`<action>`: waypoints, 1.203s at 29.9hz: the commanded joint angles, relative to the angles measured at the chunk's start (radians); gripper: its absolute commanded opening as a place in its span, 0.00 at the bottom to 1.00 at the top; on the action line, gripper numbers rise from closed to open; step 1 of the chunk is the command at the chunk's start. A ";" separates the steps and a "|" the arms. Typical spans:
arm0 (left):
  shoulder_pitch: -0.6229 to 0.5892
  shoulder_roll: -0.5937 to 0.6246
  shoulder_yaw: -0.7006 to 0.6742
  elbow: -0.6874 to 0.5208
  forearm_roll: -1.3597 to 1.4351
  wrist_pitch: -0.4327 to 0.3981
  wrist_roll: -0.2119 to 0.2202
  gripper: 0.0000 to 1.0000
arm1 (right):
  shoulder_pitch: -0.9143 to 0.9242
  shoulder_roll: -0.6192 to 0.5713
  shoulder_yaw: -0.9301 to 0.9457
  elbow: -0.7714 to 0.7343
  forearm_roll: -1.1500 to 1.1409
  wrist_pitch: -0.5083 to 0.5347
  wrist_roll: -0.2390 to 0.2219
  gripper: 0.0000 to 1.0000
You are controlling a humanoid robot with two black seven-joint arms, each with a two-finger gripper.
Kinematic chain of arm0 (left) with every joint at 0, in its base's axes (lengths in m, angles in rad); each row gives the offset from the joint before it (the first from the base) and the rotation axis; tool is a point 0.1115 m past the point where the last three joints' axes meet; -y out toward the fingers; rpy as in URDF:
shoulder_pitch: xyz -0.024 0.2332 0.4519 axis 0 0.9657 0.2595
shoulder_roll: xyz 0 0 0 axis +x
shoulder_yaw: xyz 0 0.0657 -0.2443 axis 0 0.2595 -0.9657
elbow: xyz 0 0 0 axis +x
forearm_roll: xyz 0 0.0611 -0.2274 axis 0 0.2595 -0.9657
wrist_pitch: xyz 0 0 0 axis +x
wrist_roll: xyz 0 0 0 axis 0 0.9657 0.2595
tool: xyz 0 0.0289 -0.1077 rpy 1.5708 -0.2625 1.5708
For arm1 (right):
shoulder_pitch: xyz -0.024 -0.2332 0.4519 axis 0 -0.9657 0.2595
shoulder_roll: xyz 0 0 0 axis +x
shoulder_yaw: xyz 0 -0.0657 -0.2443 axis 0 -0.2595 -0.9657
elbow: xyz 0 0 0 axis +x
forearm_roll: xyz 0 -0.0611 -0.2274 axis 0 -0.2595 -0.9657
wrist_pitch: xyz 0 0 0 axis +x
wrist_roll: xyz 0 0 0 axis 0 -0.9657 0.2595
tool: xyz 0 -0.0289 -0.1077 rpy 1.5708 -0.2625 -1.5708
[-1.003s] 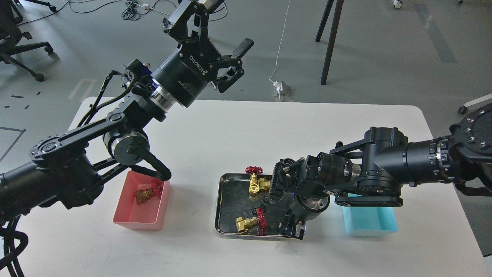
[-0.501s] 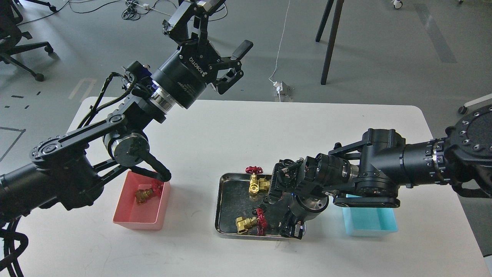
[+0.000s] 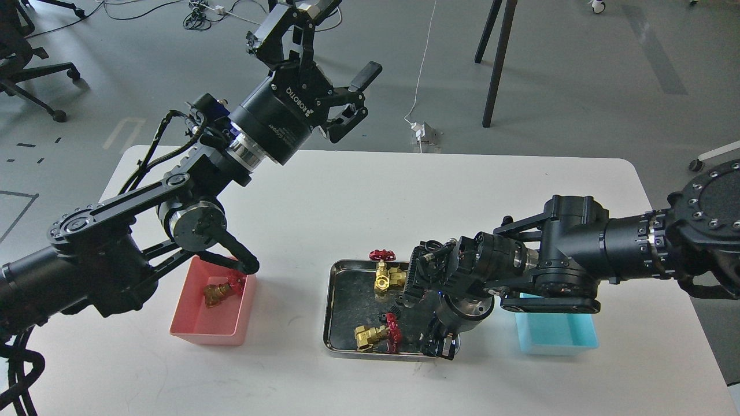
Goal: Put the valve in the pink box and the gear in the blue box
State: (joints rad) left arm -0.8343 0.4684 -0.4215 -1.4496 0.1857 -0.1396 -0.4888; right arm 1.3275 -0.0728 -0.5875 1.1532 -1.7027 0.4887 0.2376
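A steel tray (image 3: 344, 300) in the middle of the table holds two valves, one at its back (image 3: 384, 273) and one at its front (image 3: 377, 336). A third valve (image 3: 219, 292) lies in the pink box (image 3: 202, 334) at the left. The blue box (image 3: 555, 338) stands at the right, partly under my right arm. My right gripper (image 3: 440, 345) points down into the tray's front right corner; its fingers are dark and I cannot tell them apart. A small black piece (image 3: 398, 301) by my wrist may be a gear. My left gripper (image 3: 329, 43) is open and empty, raised high above the table's back left.
My left forearm and elbow hang over the back of the pink box. The white table (image 3: 358, 196) has its back edge near the left gripper. Beyond the table stand chair bases, cables and black stand legs (image 3: 497, 63) on the grey floor.
My left gripper has stayed where it was. My right arm has stayed over the tray. The valves and boxes have not moved.
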 commanded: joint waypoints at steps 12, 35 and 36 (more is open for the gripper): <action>0.012 -0.004 0.000 0.001 0.001 0.000 0.000 0.99 | 0.006 -0.001 0.008 -0.001 0.006 0.000 0.005 0.08; 0.012 -0.071 0.000 0.008 0.057 0.003 0.000 0.99 | -0.017 -0.700 0.245 0.284 0.130 0.000 0.006 0.05; 0.012 -0.077 0.000 0.008 0.060 0.003 0.000 0.99 | -0.036 -0.722 0.250 0.290 0.130 0.000 0.006 0.05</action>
State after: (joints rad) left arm -0.8212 0.4095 -0.4222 -1.4420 0.2228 -0.1382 -0.4887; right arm 1.3518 -0.7052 -0.3485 1.4096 -1.5674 0.4888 0.2441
